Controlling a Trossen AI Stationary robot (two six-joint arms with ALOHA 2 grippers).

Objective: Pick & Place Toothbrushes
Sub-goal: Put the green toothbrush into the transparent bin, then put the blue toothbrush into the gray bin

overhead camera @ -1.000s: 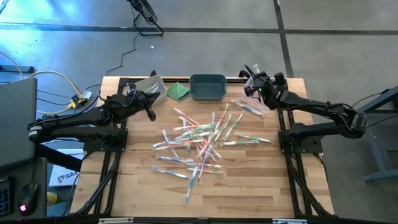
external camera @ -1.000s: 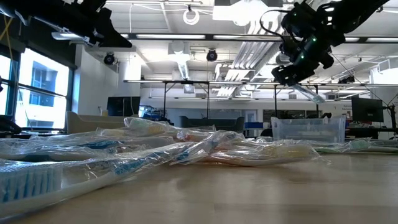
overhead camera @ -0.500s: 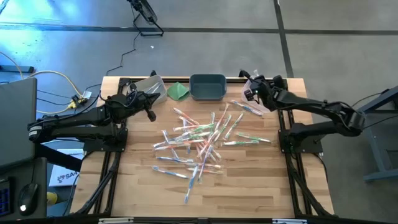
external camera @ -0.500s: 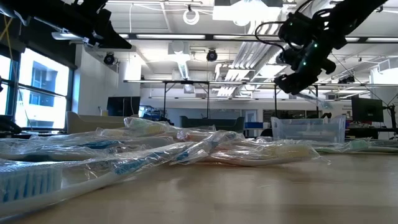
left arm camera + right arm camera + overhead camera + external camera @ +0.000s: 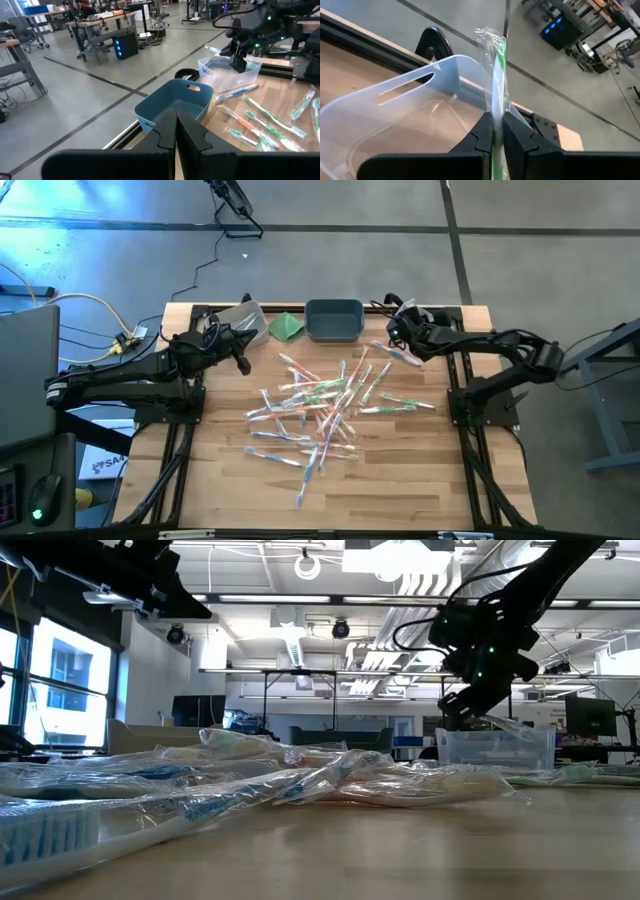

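Plainly, almost no writing can be read: only a white sheet [image 5: 103,463] on the floor left of the wooden slatted table [image 5: 400,480] carries dark letters that seem to begin "SA", the rest hidden. Taking the dark blue-grey plastic bin [image 5: 334,319] at the table's far edge as the landmark, the right gripper [image 5: 392,328] hangs just to its right, over a clear see-through plastic bin [image 5: 395,125], fingers pressed together on one green-handled toothbrush in a clear wrapper [image 5: 496,75]. That toothbrush runs lengthwise between the fingers, its long axis in line with them and its wrapped end sticking out past the fingertips above the clear bin's rim. The other pale, wrapped toothbrushes with blue, green and pink-orange parts [image 5: 325,405] lie scattered in front of the blue-grey bin across the middle of the table, crossing one another and pointing many ways; several lean diagonally, and the nearest one to the table's front edge lies almost front to back. A folded green cloth [image 5: 287,327] sits just left of the blue-grey bin, and beyond it lies a grey tilted tray [image 5: 240,317]. The left gripper [image 5: 243,363] waits further left of the bin, near the table's left side, fingers closed together and empty.
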